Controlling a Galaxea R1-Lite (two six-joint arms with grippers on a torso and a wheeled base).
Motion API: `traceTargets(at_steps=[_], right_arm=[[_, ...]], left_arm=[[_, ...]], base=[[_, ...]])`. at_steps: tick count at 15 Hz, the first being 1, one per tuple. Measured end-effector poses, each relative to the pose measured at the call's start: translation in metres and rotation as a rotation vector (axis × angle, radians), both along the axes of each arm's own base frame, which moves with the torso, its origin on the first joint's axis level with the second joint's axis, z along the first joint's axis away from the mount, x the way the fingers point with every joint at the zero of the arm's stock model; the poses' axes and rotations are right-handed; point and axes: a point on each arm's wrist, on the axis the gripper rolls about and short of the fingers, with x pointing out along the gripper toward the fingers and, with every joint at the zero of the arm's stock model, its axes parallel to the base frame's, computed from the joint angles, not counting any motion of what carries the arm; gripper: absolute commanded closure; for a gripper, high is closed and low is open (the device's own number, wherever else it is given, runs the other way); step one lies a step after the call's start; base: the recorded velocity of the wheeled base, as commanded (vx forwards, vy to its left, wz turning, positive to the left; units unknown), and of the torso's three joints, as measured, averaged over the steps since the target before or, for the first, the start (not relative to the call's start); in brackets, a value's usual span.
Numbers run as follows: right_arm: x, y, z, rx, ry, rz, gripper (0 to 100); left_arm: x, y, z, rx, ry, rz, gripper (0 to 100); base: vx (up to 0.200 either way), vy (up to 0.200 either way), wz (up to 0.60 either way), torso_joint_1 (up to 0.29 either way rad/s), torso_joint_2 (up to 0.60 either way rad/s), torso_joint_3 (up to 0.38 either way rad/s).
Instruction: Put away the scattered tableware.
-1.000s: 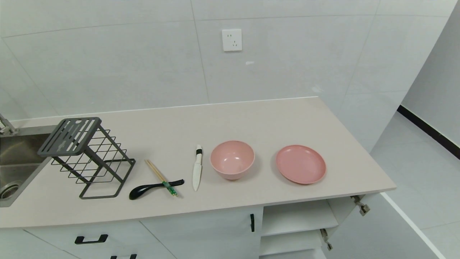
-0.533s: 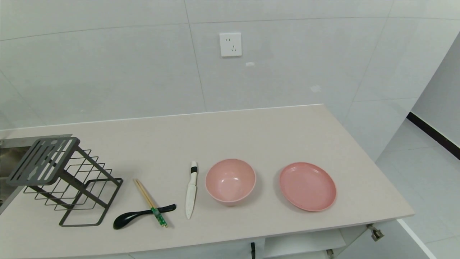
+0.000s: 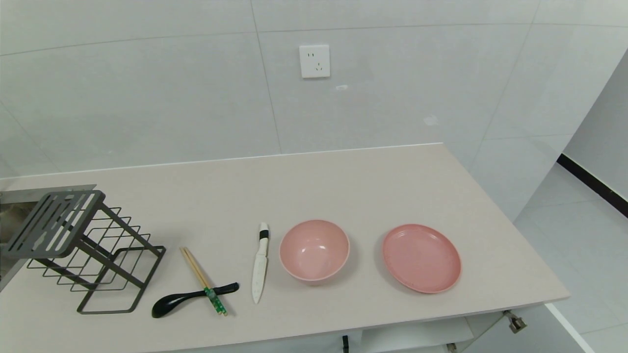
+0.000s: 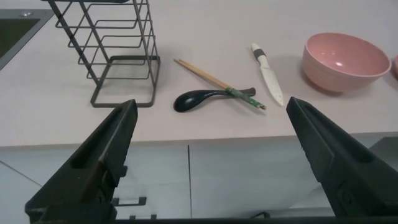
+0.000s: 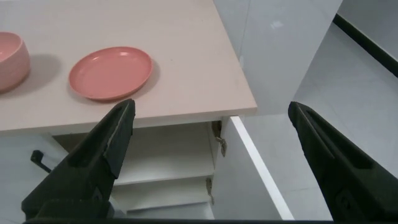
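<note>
Tableware lies in a row on the counter point(image 3: 343, 186): a black spoon point(image 3: 189, 297) with chopsticks point(image 3: 201, 279) crossing its handle, a white knife point(image 3: 259, 265), a pink bowl point(image 3: 314, 250) and a pink plate point(image 3: 421, 258), right of a wire rack point(image 3: 83, 255). The left gripper point(image 4: 210, 106) hangs before the counter edge, fingers spread wide. The right gripper point(image 5: 211, 107) is equally spread, above an open cupboard point(image 5: 168, 168).

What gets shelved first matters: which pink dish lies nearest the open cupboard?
The pink plate, flat, directly above the open cupboard; the deeper pink bowl sits farther left.
</note>
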Motion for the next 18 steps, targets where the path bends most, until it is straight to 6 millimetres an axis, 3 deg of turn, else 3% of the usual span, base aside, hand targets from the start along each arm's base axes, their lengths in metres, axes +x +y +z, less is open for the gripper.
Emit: traceTargets(at_steps=[2, 5, 7, 12, 18], right_arm=[[0.000, 0.000, 0.002, 0.000, -0.022, 0.003, 0], [-0.002, 0.000, 0.021, -0.014, -0.208, 0.016, 0], [-0.002, 0.003, 0.022, -0.032, -0.212, 0.115, 0], [0.014, 0.005, 0.027, -0.008, -0.005, 0.298, 0], [0.063, 0.012, 0.057, -0.003, 0.211, 0.416, 0]], left_arm=[[0.000, 0.000, 0.000, -0.002, 0.000, 0.008, 0], [0.000, 0.000, 0.000, 0.003, 0.000, 0.010, 0], [0.000, 0.000, 0.000, 0.003, 0.000, 0.010, 0], [0.000, 0.000, 0.000, 0.001, 0.001, 0.009, 0], [0.000, 0.000, 0.000, -0.002, 0.001, 0.009, 0]], base=[[0.000, 0.000, 0.00, 0.000, 0.00, 0.000], [0.000, 0.000, 0.00, 0.000, 0.00, 0.000], [0.000, 0.000, 0.00, 0.000, 0.00, 0.000], [0.000, 0.000, 0.00, 0.000, 0.00, 0.000], [0.000, 0.000, 0.00, 0.000, 0.00, 0.000]])
